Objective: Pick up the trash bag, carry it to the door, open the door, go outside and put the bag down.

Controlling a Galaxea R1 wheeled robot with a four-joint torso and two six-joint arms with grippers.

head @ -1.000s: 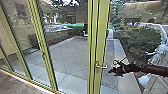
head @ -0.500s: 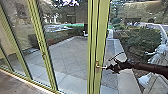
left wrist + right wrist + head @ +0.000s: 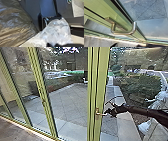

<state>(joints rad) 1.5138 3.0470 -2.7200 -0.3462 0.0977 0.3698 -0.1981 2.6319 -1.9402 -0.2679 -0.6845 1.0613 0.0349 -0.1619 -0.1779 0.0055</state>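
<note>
Trash bag (image 3: pixel 13 26) bulged beside the robot's body (image 3: pixel 48 10) in the left wrist view; how wide the left jaws stood, or what they held, I couldn't tell. Right wrist view: the handle (image 3: pixel 122 32) wanted a centred press before moving the door (image 3: pixel 97 6). Head view: the right gripper (image 3: pixel 109 113) was at the handle's end, opening and grip unclear.
</note>
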